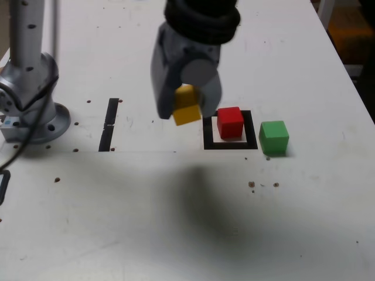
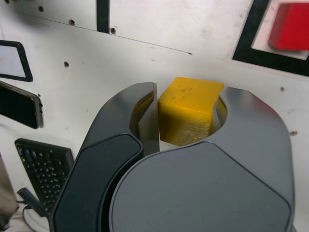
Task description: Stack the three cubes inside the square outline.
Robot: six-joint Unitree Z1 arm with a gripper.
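My gripper (image 1: pixel 188 106) is shut on the yellow cube (image 1: pixel 187 113) and holds it off the table, just to the exterior view's left of the square outline (image 1: pixel 230 144). The wrist view shows the yellow cube (image 2: pixel 189 111) clamped between both jaws of the gripper (image 2: pixel 188 116). Inside the outline sits the red cube (image 1: pixel 229 122), and the wrist view catches the red cube (image 2: pixel 290 26) at its edge, on the black frame's white centre (image 2: pixel 260 38). The green cube (image 1: pixel 273 137) rests on the table just outside the outline, on the exterior view's right.
A silver post on a round base (image 1: pixel 29 88) stands at the exterior view's left edge with a cable beside it. Thin black strip marks (image 1: pixel 109 124) lie between that base and the outline. The table's right edge (image 1: pixel 351 76) runs along the exterior view's right.
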